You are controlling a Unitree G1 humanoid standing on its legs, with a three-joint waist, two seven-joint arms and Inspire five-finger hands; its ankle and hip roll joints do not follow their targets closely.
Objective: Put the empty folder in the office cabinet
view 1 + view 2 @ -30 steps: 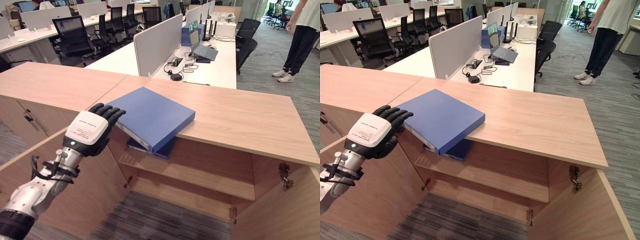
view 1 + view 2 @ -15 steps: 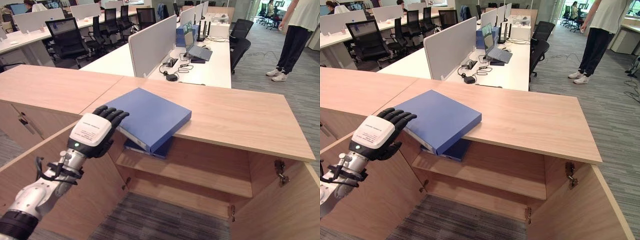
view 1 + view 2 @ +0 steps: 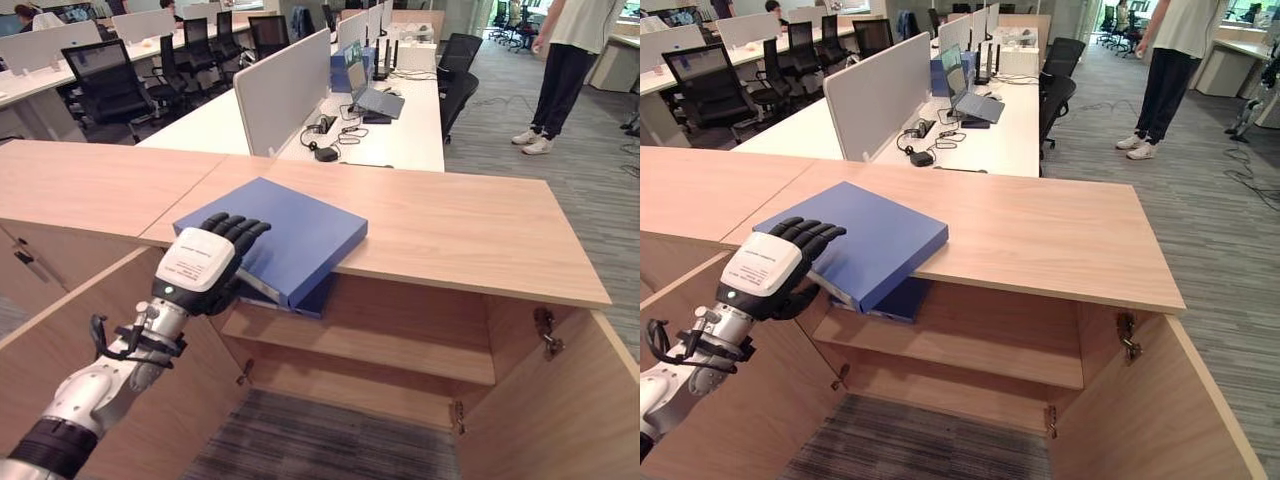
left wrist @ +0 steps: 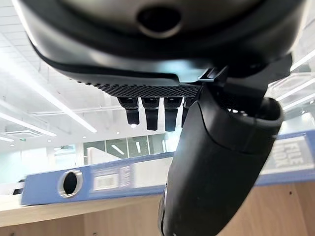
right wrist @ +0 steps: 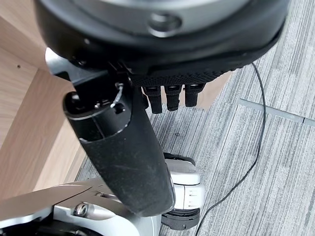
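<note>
left eye view: open-plan office. the wooden office cabinet [image 3: 470, 225] fills the foreground, both doors swung out, one inner shelf [image 3: 380, 345] bare on its right. behind it desks [image 3: 400, 120] with grey dividers, a laptop, dark chairs; a person [image 3: 555, 70] stands on the carpet at far right.

blue folder [image 3: 275, 235] lies flat on the cabinet top at its left front, one corner hanging out over the open compartment. a second blue binder [image 3: 310, 298] sits under it on the shelf's left end.

left hand [image 3: 205, 268] is at the folder's near-left edge, fingers straight and slightly spread, tips over the cover; contact or hovering, cannot tell. left wrist view: fingers extended, thumb out, the folder's spine with its ring hole beyond them; nothing gripped. right hand [image 5: 147, 69] hangs low above the carpet, fingers relaxed, empty.

handling, as a guess: empty lever-arch folder, so light, stiff boards, smooth cover likely to slip under flat fingers. best hold is probably the overhanging edge or spine, thumb beneath, fingers on top, then lower it onto the shelf.

against a second ago: the camera has moved, the whole scene shifting. the folder keeps its place on the top. the hand has crept forward, fingers now overlapping the cover.
</note>
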